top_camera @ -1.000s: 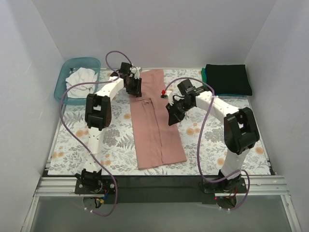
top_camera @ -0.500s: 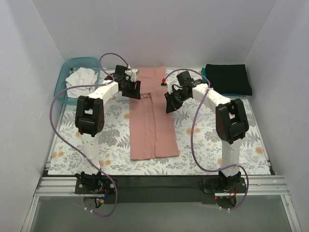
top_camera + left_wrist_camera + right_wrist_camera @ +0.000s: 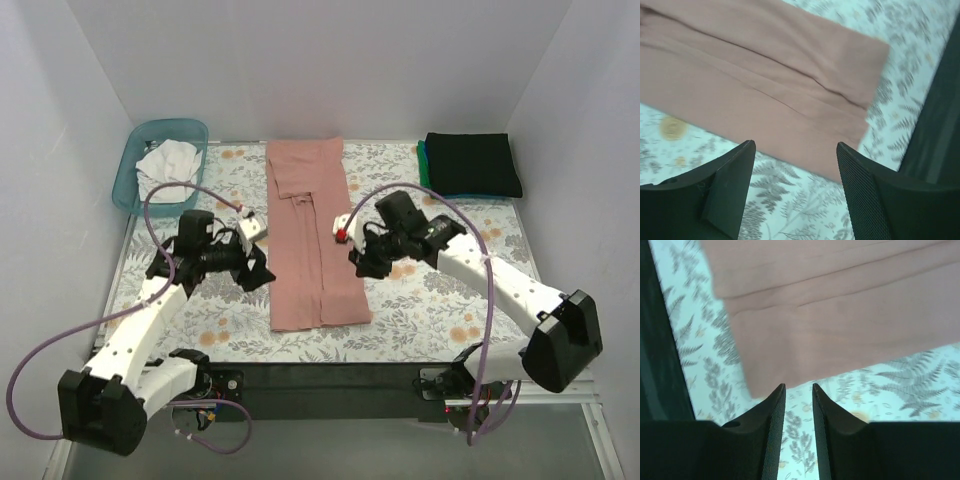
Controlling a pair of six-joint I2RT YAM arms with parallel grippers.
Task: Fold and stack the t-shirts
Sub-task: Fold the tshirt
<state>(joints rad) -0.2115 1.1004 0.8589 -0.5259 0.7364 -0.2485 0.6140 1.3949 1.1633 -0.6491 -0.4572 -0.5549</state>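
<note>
1. The pink t-shirt (image 3: 308, 235) lies flat in the middle of the bench (image 3: 440, 310), folded into a long strip.
2. The left hand (image 3: 795, 150) hovers by its near left edge, fingers wide apart, empty.
3. The right hand (image 3: 798, 387) hovers by the near right edge, fingers slightly apart, gripping nothing.

- Pink t-shirt (image 3: 308, 230): formerly skewed, it now lies straight and sits closer to the far edge of the surface (image 3: 440, 300).
- Left arm (image 3: 150, 310): drawn back from the shirt's far end to its near left side. Left fingers (image 3: 730, 180) have spread wide and hold nothing.
- Right arm (image 3: 500, 280): raised a little, still by the shirt's right side. Right fingers (image 3: 772, 415) have parted to a narrow gap and hold nothing.
</note>
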